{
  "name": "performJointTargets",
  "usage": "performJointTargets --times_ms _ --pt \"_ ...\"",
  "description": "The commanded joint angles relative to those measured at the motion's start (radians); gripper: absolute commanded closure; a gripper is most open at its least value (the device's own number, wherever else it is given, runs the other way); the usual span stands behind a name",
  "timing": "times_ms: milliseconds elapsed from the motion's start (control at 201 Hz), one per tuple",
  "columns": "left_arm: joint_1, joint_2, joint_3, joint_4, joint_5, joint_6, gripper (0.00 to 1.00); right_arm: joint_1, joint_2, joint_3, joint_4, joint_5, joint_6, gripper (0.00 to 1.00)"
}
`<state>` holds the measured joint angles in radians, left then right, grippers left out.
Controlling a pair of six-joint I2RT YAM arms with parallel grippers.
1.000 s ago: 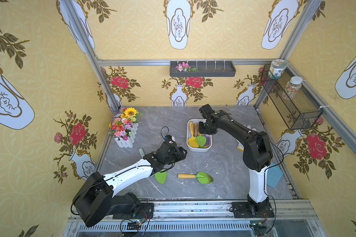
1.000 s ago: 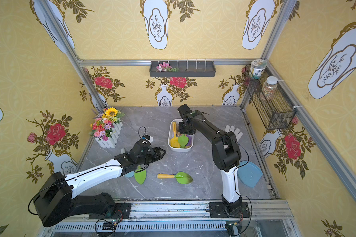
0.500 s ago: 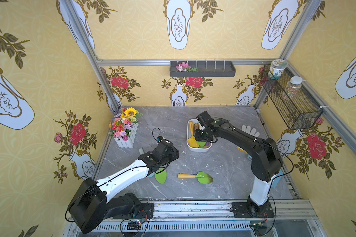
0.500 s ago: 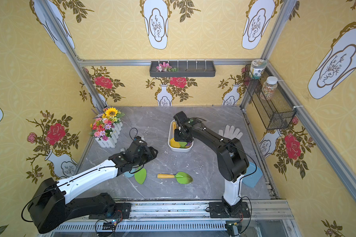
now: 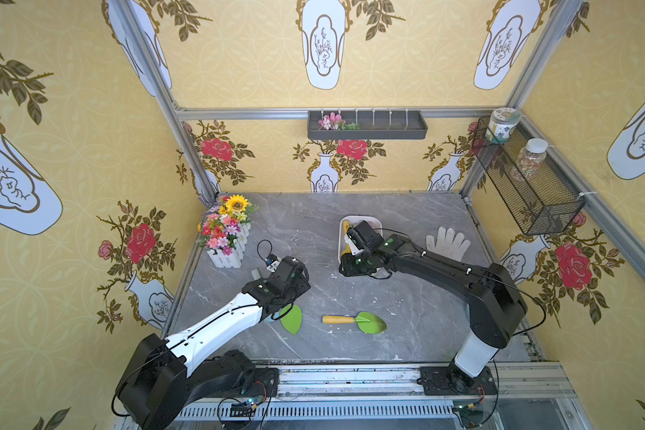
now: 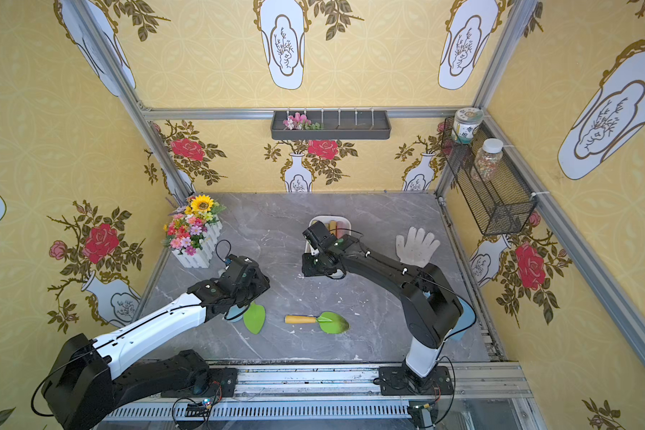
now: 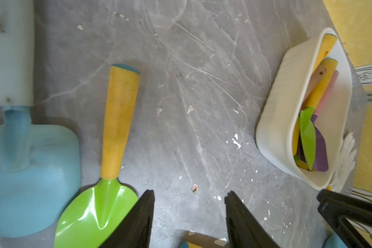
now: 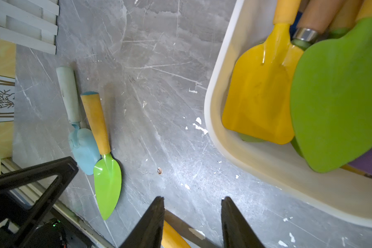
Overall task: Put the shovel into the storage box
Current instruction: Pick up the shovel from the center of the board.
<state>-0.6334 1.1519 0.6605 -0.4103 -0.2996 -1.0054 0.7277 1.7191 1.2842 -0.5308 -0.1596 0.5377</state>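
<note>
Shovel point(image 5: 354, 322) lies crosswise on the bench point(image 5: 406, 298), well apart from the box point(image 5: 362, 217), handle toward the left claw point(image 7: 189, 193), blade toward the right claw point(image 8: 192, 199), both gaping, empty, about equally near.

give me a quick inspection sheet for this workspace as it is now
surface: grey marble-look tabletop, scratched, with white flecks
job's things: white storage box already holds several shovels; green shovel lies flat mid-table; second green shovel lies beside a blue shovel
clutter: white glove; flower box
hands: left hand open, empty, over bare table; right hand open, empty, over table beside the box
cables: black loop at left wrist; wires at front rail
surroundings: yellow floral walls; grey tray on back wall; mesh basket with two jars
</note>
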Motion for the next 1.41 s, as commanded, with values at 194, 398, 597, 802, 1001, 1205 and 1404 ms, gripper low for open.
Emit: performJointTargets --times_ms 194,398,597,802,1001,1205,1404 --pt "0.032 0.028 -0.015 -0.066 -0.058 -0.057 0.38 0.071 -0.059 -0.097 0.128 -0.054 0.008 0.52" --pt "0.041 0.06 -0.013 -0.069 -0.086 -0.066 0.36 0.111 -0.071 -0.136 0.157 -0.059 0.017 0.52" --pt "0.056 0.079 -0.021 -0.048 -0.09 -0.055 0.36 0.142 -0.082 -0.164 0.182 -0.058 0.032 0.52" --pt "0.085 0.096 -0.03 -0.013 -0.078 -0.023 0.37 0.154 -0.095 -0.194 0.202 -0.054 0.05 0.52" --pt "0.103 0.145 -0.025 0.018 -0.07 0.009 0.38 0.159 -0.115 -0.222 0.209 -0.053 0.063 0.52" --pt "0.111 0.197 -0.021 0.041 -0.064 0.025 0.4 0.158 -0.128 -0.238 0.205 -0.041 0.074 0.51" --pt "0.112 0.249 -0.02 0.062 -0.043 0.036 0.43 0.159 -0.123 -0.252 0.211 -0.035 0.087 0.5"
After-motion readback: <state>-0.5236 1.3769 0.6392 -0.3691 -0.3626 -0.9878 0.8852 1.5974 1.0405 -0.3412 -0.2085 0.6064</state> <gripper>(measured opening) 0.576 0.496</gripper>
